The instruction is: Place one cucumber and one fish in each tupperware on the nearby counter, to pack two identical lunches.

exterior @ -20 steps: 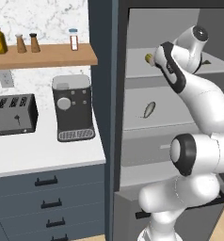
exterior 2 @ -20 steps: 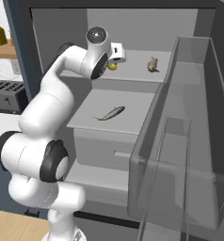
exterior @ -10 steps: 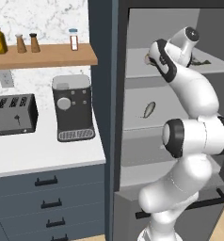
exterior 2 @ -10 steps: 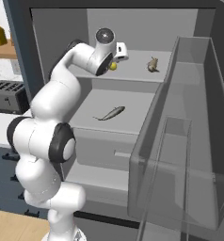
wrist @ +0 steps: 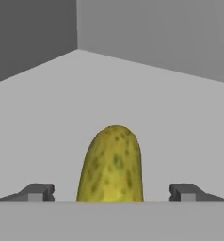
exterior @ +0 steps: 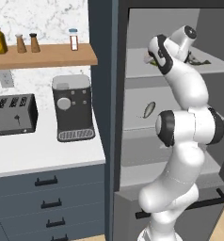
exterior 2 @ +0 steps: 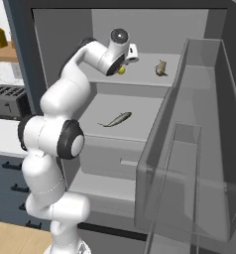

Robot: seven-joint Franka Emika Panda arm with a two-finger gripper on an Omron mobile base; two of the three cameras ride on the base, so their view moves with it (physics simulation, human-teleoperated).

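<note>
Gripper (wrist: 112,193) jaws wide, straddling the yellow-green cucumber (wrist: 111,164) at bottom centre of hand view (no contact visible). Fish (exterior 2: 116,119) mid-frame on lower shelf (exterior 2: 145,106).

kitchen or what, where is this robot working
A home-style kitchen, rendered. On the white counter stand a toaster and a coffee machine, with jars on a wooden shelf above. The arm reaches into an open fridge holding a fish and a yellow-green cucumber.
</note>
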